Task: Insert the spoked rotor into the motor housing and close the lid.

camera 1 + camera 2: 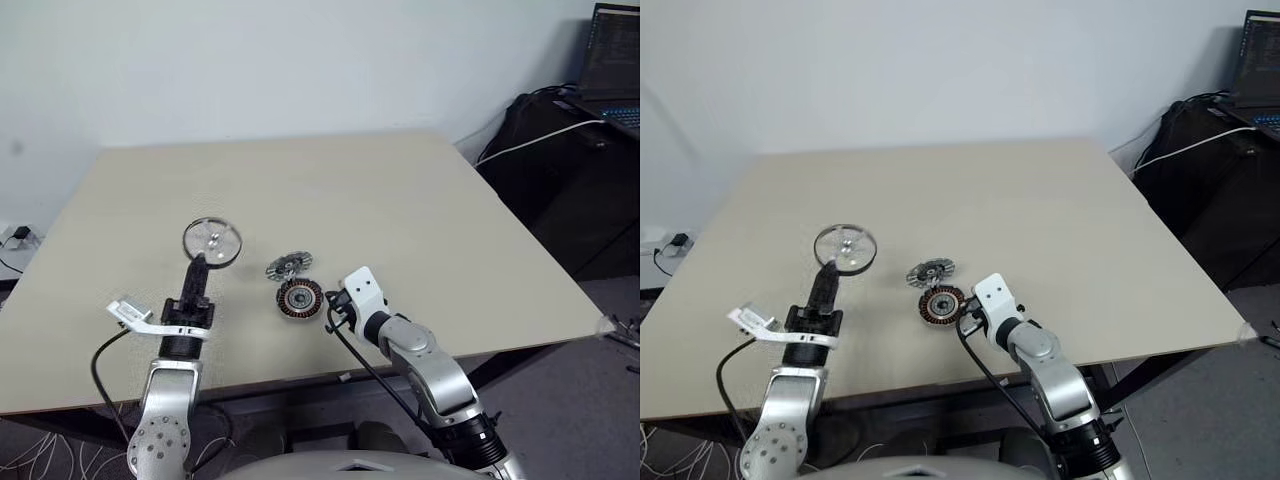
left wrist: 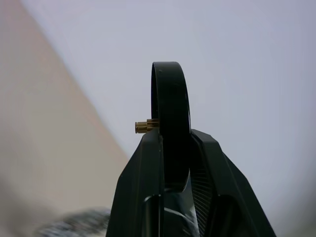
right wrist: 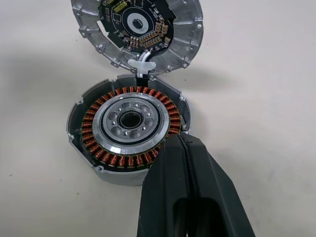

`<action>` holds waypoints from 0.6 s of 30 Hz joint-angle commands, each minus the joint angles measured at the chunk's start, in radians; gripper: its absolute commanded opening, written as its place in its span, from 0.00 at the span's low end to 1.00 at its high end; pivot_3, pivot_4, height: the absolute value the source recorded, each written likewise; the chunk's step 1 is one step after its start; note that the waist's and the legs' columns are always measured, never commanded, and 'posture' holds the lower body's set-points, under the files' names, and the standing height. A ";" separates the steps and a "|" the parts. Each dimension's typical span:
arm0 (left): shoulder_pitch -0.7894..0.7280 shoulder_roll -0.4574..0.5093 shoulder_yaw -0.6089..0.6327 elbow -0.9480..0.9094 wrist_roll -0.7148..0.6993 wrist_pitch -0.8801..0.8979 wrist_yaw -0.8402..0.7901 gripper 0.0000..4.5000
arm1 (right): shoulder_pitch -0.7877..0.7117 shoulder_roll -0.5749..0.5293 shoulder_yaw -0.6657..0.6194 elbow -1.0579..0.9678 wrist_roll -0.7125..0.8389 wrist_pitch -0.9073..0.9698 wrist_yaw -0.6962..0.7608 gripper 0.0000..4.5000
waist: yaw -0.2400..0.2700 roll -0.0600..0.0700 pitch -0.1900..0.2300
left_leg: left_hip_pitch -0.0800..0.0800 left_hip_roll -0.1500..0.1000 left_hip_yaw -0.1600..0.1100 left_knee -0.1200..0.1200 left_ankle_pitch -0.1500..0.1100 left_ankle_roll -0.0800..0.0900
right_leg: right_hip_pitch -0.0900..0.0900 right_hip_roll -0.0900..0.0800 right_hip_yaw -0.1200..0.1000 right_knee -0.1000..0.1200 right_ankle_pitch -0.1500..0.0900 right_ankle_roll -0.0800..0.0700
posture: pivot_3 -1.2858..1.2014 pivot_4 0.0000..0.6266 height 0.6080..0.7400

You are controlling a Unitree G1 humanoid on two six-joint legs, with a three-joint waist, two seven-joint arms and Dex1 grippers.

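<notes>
1. Rotor, a rimmed round wheel with a centre hub, is held tilted in the left gripper, which pinches its lower rim. It sits at about 10 o'clock from the housing, well apart from it and apparently clear of the table.
2. Housing lies flat with its copper windings up and its pale centre bore open and unfilled. The lid, a silver plate carrying a circuit board, lies folded open at its 12 o'clock, touching it and joined to it by a short white link.
3. Right gripper, fingers pressed together on nothing, rests against the housing's rim at about 3 o'clock, seemingly steadying it.
4. Risks:
   - The rim-only pinch is narrow, so the rotor could swivel or slip during the carry.
   - A tilted rotor could jam on the windings instead of seating in the bore.
   - The brass pin must face down, and a wrong turn of the wrist would present the other face.
   - The right fingertips at the rim could block the rotor's edge or nudge the housing.
5. Hard to make out:
   - The wrist view shows the rotor edge-on, so its spokes are not visible there.
   - How far the fingers overlap the rim is unclear.
   - I cannot tell whether the lid's link is a hinge or a cable.
</notes>
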 commanded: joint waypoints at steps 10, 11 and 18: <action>-0.105 0.057 -0.114 0.126 -0.118 0.347 0.204 0.10 | 0.015 -0.011 -0.016 -0.054 0.011 -0.008 -0.007 0.00 | -0.002 0.000 0.001 | 0.001 0.001 -0.001 0.000 0.001 0.000 | 0.000 0.002 0.000 0.001 0.000 0.000 | 0.52 0.00 1.00; -0.113 0.058 -0.109 0.140 -0.109 0.356 0.227 0.10 | 0.017 -0.011 -0.018 -0.057 0.012 -0.007 -0.010 0.00 | -0.002 0.000 0.001 | 0.001 0.001 -0.001 0.000 0.001 0.000 | 0.000 0.002 0.000 0.001 0.000 0.000 | 0.52 0.00 1.00; -0.138 0.051 -0.073 0.204 -0.082 0.402 0.302 0.10 | 0.019 -0.012 -0.021 -0.063 0.015 -0.004 -0.018 0.00 | 0.001 0.000 0.001 | 0.000 0.001 -0.001 0.000 0.001 0.000 | 0.000 0.001 0.000 0.001 0.000 0.000 | 0.52 0.00 1.00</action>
